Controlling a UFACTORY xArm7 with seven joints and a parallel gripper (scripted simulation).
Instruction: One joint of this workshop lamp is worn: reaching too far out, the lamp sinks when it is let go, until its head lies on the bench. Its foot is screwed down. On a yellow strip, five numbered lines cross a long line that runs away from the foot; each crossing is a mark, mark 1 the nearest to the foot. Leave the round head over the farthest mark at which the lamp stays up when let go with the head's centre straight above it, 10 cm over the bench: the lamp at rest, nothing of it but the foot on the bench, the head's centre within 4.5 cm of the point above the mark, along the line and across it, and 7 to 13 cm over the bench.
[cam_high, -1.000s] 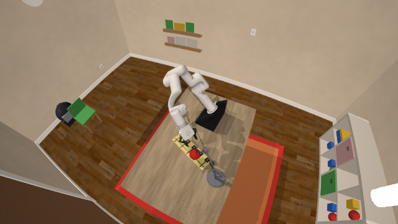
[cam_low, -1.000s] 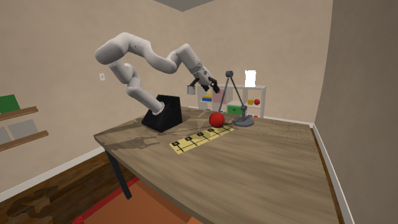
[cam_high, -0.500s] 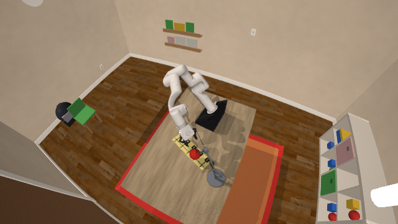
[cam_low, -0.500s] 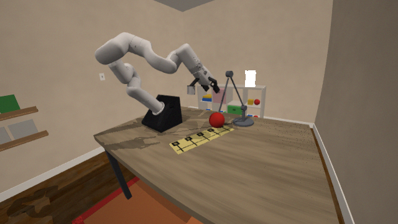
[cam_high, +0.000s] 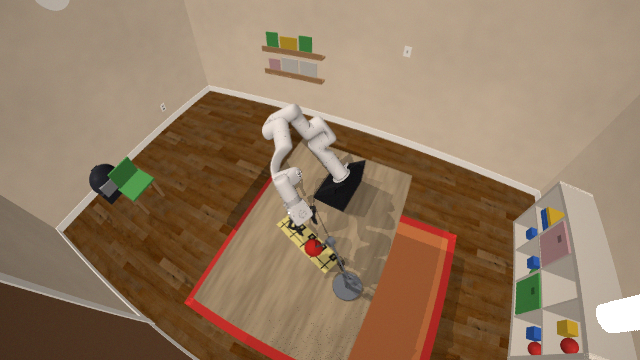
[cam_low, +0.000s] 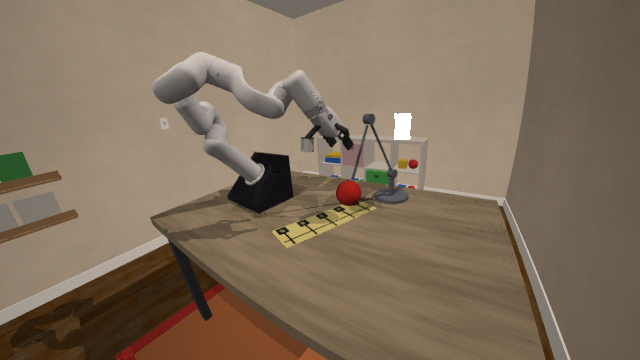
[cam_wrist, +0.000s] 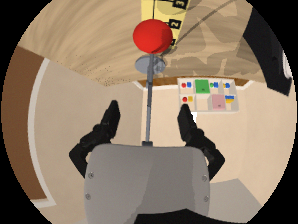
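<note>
Red lamp head (cam_wrist: 152, 35) is seen ahead of wide, empty jaws; the thin rod (cam_wrist: 148, 112) runs between them.

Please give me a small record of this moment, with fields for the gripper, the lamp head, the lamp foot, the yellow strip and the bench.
gripper: open, holding nothing, up beside the lamp's upper rod, not gripping it
lamp head: red ball, low over the near-foot end of the strip; whether it clears the bench cannot be told
lamp foot: grey round disc on the bench
yellow strip: flat on the bench, far marks uncovered
bench: wooden top, carries the robot's black base
</note>
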